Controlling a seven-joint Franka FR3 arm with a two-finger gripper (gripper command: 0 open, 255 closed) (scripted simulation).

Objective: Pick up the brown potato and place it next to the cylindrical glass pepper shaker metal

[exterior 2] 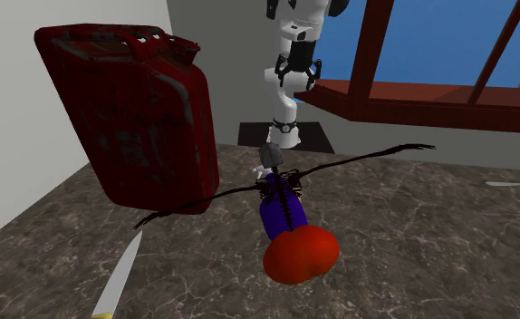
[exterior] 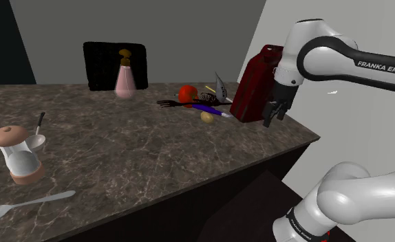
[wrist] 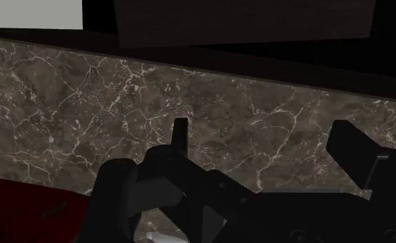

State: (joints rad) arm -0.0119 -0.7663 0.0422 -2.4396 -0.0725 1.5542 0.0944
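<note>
the potato (exterior: 207, 117) lies on the table (exterior: 120, 151) just beside a purple handle (exterior: 210, 110), probably firm, light and round, so grip across its middle; the jaws stand apart near the can (exterior: 254, 82)

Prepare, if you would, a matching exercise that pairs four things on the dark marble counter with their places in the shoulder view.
Things:
1. dark red jerry can
2. grey metal spoon
3. small tan potato
4. pink bottle with a brown stopper

Places:
A. in front of the black panel at the back
B. near the front edge of the marble counter, at the view's lower left
C. beside the purple-handled utensil
D. right next to the black gripper, at the counter's right end

Pairs: 1-D, 2-B, 3-C, 4-A.
</note>
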